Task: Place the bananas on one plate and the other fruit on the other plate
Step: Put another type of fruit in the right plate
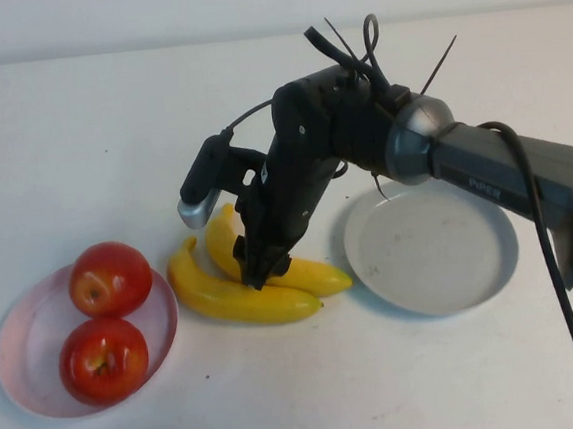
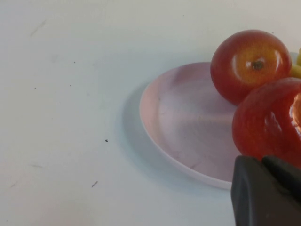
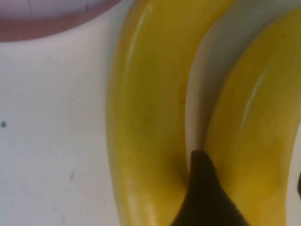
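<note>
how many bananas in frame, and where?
2. Both lie on the table between the pink plate and the grey plate: front banana, rear banana under the open right gripper. None on a plate.

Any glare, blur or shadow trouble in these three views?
High view: sharp, soft shadows under the bananas and grey plate, right hand open over the rear banana. Left wrist view: bright highlights on the apples, the near one soft; left hand shut at the pink plate. Right wrist view: very close, bananas blurred with streak glare.
</note>
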`<action>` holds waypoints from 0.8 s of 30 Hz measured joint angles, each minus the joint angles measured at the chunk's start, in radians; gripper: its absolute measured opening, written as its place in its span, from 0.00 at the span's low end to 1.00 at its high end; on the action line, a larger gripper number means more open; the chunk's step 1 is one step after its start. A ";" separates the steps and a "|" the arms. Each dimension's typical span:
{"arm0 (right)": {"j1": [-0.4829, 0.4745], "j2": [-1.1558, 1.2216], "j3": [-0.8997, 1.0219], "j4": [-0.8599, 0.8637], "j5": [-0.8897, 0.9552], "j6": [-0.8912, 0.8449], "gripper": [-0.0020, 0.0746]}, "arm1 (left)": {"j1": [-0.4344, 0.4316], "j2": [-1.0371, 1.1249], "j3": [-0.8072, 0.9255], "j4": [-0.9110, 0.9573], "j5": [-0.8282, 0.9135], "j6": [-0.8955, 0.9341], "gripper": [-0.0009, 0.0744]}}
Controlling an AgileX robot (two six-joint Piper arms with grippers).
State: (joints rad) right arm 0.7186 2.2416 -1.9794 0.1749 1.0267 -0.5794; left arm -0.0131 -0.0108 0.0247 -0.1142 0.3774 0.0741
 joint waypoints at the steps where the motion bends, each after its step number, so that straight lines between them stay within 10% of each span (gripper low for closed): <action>1: 0.000 0.005 0.000 -0.003 0.000 0.000 0.52 | 0.000 0.000 0.000 0.000 0.000 0.000 0.01; 24: 0.000 0.024 -0.041 -0.082 0.067 0.133 0.42 | 0.000 0.000 0.000 0.000 0.000 0.000 0.01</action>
State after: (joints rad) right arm 0.7186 2.2657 -2.0207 0.0931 1.0939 -0.4467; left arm -0.0131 -0.0108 0.0247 -0.1142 0.3774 0.0741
